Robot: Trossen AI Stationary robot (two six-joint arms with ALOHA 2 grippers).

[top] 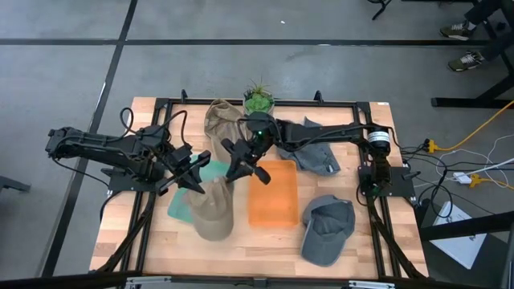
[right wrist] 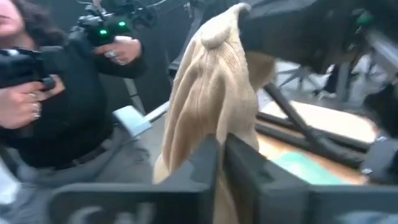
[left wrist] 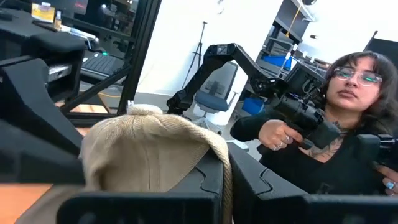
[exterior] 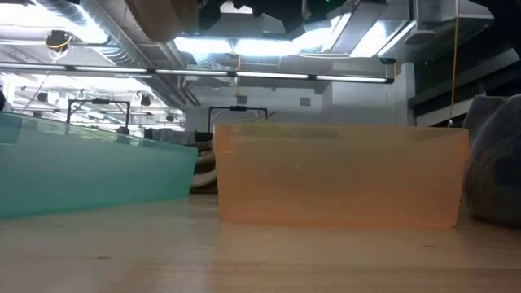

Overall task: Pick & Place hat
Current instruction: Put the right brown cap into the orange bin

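Beige hat [top: 212, 210] hangs over teal bin [top: 178, 205], orange bin [top: 271, 193] beside.

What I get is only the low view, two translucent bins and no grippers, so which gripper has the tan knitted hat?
Observer: Both. From above, the left gripper and the right gripper are each shut on the tan knitted hat.
Operator: Where is it relative to the bins?
Observer: From above it overlaps the right edge of the teal translucent bin, beside the orange translucent bin.
Operator: Any other hats behind them?
Observer: A grey baseball cap lies beyond the orange bin, to its right, and a tan cap is at the table's far edge.
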